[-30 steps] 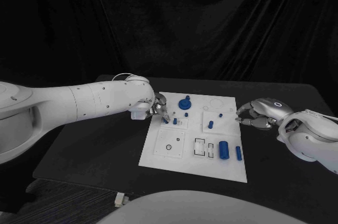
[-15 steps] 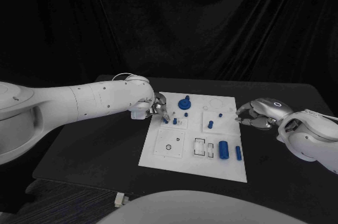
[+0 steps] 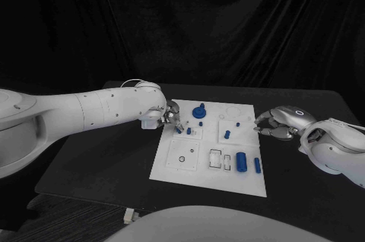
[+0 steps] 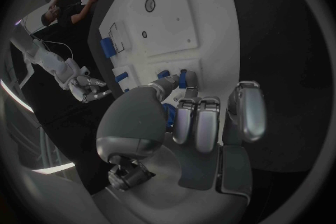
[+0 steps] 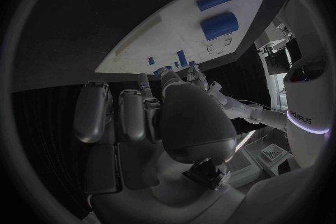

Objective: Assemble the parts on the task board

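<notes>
Task board: no legible writing; left robot hand pinches blue part.

Dim scene against black drapes; task board brightest; wrist views bend straight edges.

Matt white task board; smooth metallic left hand.

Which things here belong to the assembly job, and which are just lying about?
In the job: white task board plate; large blue cylinder; slim blue rod; blue knobbed disc; small blue peg pinched by left robot hand.
Lying about: black table; black curtain.
</notes>
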You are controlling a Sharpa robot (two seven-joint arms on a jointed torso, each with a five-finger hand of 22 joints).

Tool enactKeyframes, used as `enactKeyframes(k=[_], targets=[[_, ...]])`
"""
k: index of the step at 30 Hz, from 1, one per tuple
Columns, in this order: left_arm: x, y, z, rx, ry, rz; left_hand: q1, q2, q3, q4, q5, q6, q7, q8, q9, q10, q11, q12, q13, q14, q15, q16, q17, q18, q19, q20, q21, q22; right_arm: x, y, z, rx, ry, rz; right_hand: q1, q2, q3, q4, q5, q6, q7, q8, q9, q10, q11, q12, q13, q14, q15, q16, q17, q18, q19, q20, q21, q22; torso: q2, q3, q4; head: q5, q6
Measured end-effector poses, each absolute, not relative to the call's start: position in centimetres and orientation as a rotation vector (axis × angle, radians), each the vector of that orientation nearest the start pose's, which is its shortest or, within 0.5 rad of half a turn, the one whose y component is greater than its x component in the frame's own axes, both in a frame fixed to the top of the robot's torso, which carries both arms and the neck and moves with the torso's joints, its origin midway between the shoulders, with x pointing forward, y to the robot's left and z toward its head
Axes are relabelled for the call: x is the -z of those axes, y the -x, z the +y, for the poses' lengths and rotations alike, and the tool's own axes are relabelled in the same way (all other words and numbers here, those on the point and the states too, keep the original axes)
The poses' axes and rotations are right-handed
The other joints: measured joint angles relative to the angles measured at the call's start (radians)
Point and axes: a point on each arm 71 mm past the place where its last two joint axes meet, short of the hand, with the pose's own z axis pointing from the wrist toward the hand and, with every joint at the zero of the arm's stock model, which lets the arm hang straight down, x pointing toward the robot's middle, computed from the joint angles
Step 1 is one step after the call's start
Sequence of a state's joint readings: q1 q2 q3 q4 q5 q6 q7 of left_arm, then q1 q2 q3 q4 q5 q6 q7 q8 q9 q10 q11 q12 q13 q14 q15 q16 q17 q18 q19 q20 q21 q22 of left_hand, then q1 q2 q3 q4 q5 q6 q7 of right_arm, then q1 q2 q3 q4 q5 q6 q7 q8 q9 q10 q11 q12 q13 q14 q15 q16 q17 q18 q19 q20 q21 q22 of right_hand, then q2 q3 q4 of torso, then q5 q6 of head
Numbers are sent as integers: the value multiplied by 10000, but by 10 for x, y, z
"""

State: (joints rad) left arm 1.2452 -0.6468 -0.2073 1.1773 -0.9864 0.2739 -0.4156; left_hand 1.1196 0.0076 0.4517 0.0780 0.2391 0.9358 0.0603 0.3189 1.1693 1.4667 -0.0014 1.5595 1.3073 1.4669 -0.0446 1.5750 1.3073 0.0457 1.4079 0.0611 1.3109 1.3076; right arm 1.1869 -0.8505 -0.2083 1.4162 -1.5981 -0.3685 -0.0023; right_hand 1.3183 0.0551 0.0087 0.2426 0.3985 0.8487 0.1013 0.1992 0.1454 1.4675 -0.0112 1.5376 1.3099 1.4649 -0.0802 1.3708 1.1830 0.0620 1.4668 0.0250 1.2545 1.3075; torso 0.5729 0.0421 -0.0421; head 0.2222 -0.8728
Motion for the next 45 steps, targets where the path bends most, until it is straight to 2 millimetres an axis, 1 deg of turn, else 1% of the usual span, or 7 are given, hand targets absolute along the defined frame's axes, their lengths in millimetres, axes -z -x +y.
enactKeyframes(k=[12, 19, 25, 34, 38, 42, 45], targets=[[280, -509, 223, 3200, 1689, 25166, -59, -59, -184, 116, -238, 0, 0, 0, -58, 0, 0, 0, 0, 0, 0, 0, 0, 0, 0, 0, 0, -1, 252, -471, -232, -5381, 3757, 17227, 41, -41, 28, -28, 0, 0, 0, 0, -8, 0, 0, 0, 1, 0, 0, 0, 0, 0, -37, 37, 0, -1, -1, -1, 0, 14, 0], [282, -508, 224, 3142, 1689, 25210, -773, -145, -1243, 926, -1279, 85, -30, -81, -239, 0, 0, 1, 0, 0, 0, 0, 0, 0, -35, 36, -38, -1, 253, -470, -232, -5385, 3754, 17241, 41, -41, 27, -28, -1, 0, 0, 0, -8, 0, 0, 0, 2, 0, 0, 0, 1, 0, -37, 37, 0, -1, -2, -1, 0, 19, 0], [282, -508, 223, 3136, 1680, 25209, -1227, -120, -1913, 1595, -1714, 62, 27, -157, -359, 0, 0, -39, 0, 0, 0, 0, 0, 0, -70, 71, -78, -2, 253, -470, -232, -5386, 3753, 17248, 41, -41, 27, -28, -4, 0, 0, 0, -8, 0, 0, 0, 4, 0, 0, 0, 1, 0, -37, 37, 0, -1, -2, -1, 1, 15, 0], [283, -508, 223, 3115, 1686, 25215, -1318, -109, -2128, 1756, -1721, 78, 42, -158, -378, -36, 35, -39, 0, 0, 0, 0, 0, -1, -70, 71, -78, -2, 253, -470, -232, -5377, 3749, 17255, 77, -7, 70, -70, 73, 0, 0, 0, -18, 0, 0, -5, 8, 0, 0, 0, -6, 1, -37, 37, 0, -2, -2, -1, 1, 22, 0], [283, -508, 224, 3111, 1690, 25216, -1316, -108, -2199, 1745, -1592, 113, 76, -129, -320, -36, 35, -39, 0, 0, 0, 0, 0, 0, -70, 71, -78, -2, 253, -470, -232, -5381, 3754, 17257, 120, -6, 82, -82, 73, 0, 0, 0, -18, 0, 0, -40, 9, 0, 0, 0, -7, 0, -37, 37, 0, -2, -2, -1, 1, 38, 0], [283, -507, 224, 3095, 1708, 25226, -1174, 28, -2367, 1739, -1327, 149, 39, 209, 16, -36, 35, -39, 0, 0, 0, 0, 0, -1, -70, 71, -78, -2, 253, -471, -231, -5377, 3756, 17260, 137, -23, 81, -82, 73, 0, 0, 0, -18, 0, 1, -43, 5, 0, 0, 0, -7, 1, -37, 37, 0, -2, -2, -1, 0, 53, 0], [284, -506, 226, 3078, 1739, 25234, -897, 62, -2543, 1702, -1023, 75, -35, 608, 535, -36, 35, -39, 0, 0, 0, 0, 0, 0, -70, 71, -78, -2, 254, -471, -232, -5371, 3755, 17262, 136, -23, 96, -97, 105, 0, 0, 0, -23, 0, 1, -42, 2, 0, 0, 0, -6, 0, -37, 37, -15, 2, -2, -1, -1, 56, 0]])
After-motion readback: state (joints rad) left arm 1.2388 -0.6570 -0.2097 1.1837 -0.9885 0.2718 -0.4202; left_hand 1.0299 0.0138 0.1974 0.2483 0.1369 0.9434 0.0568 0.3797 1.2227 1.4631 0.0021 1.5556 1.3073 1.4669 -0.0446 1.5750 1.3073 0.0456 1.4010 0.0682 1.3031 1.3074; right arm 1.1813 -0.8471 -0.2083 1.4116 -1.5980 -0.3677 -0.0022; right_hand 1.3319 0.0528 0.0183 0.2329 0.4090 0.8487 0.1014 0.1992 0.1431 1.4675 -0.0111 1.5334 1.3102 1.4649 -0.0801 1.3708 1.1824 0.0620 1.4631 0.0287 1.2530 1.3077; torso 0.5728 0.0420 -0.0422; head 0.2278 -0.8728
